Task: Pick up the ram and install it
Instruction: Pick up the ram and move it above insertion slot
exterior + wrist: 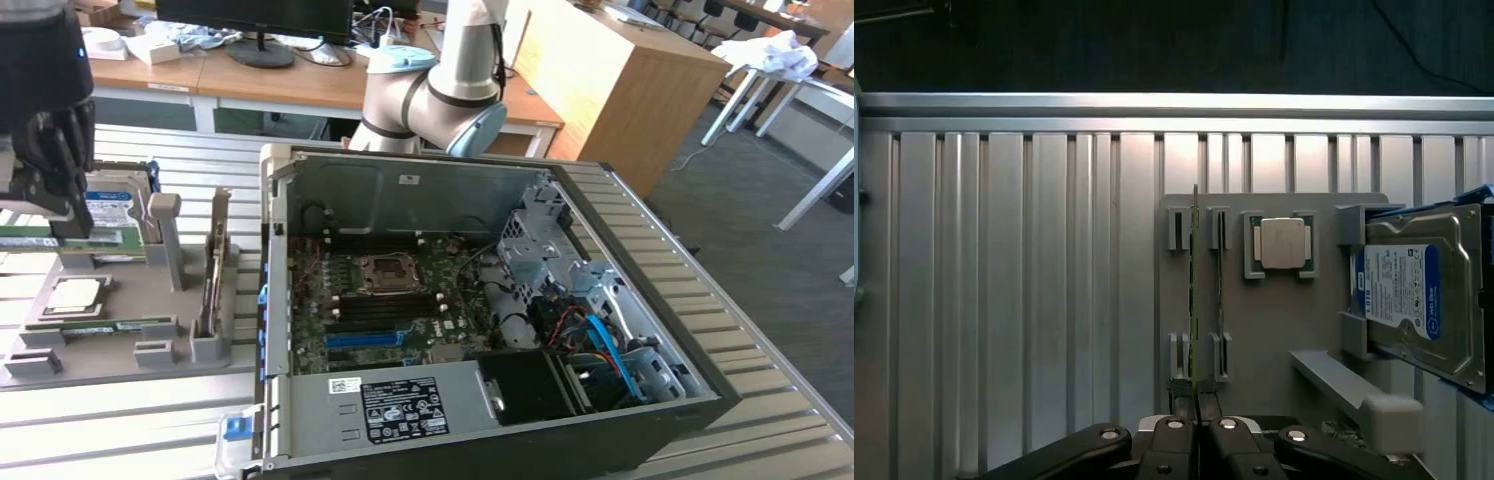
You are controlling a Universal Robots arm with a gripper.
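Gripper (pixel 1199 428) was pinched shut on the edge-on ram (pixel 1194 290) at the grey holder (pixel 1274 330); lift judged to need a straight, untilted pull, clear of the neighbouring stick (pixel 1219 290).

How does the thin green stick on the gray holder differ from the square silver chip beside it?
The ram is long and narrow; the processor chip is square. The ram stands on edge in slots; the processor chip lies flat. The ram is green, the processor chip silver. Both sit on the same gray holder.
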